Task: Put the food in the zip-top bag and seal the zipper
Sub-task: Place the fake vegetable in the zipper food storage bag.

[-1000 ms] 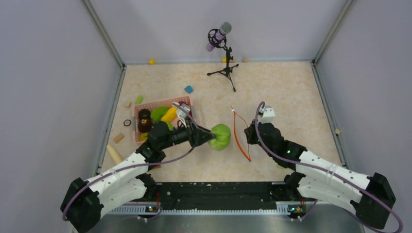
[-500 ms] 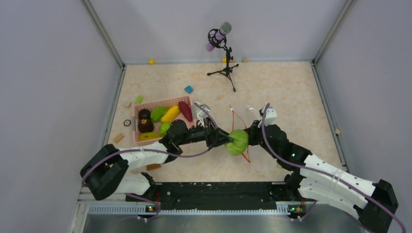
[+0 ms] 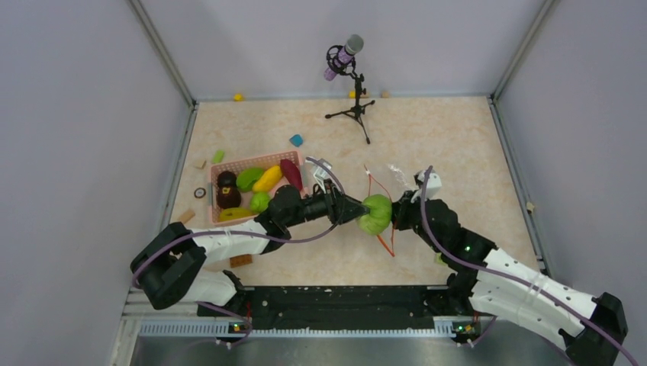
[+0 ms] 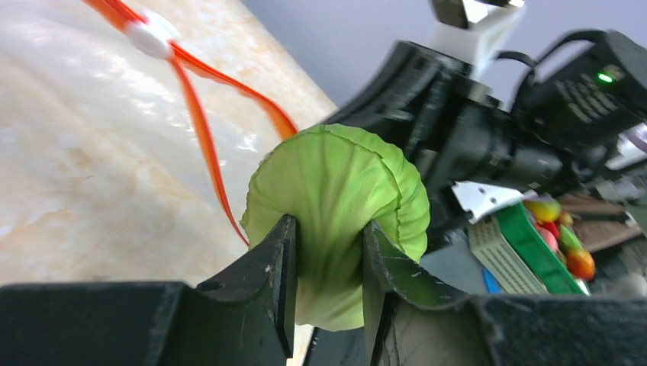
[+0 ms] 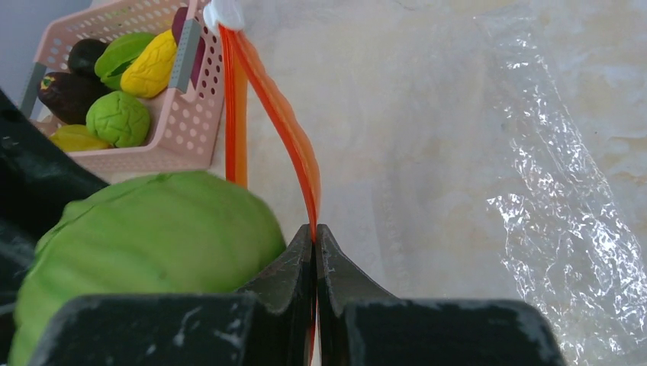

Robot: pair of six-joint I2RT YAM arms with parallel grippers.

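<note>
My left gripper (image 3: 358,211) (image 4: 328,229) is shut on a light green cabbage-like piece of food (image 3: 375,214) (image 4: 336,179), held just above the table at the mouth of the zip-top bag (image 5: 549,191). The bag's orange-red zipper (image 3: 371,185) (image 4: 200,130) (image 5: 282,122) stands parted, its white slider (image 4: 150,40) (image 5: 223,11) at the far end. My right gripper (image 3: 398,216) (image 5: 314,232) is shut on one zipper strip, right next to the cabbage (image 5: 152,244). More food lies in the pink basket (image 3: 255,162) (image 5: 175,130): a dark brown piece (image 3: 226,191), a yellow one (image 3: 267,179), a maroon one (image 3: 291,173).
A microphone on a small tripod (image 3: 352,84) stands at the back. A blue block (image 3: 296,140), a green block (image 3: 219,155) and tan blocks (image 3: 186,216) lie around the basket. Grey walls close in the table on three sides.
My left arm has carried the green cabbage rightwards from beside the basket to the bag's mouth. The right gripper stays shut on the zipper strip and has shifted slightly right.
</note>
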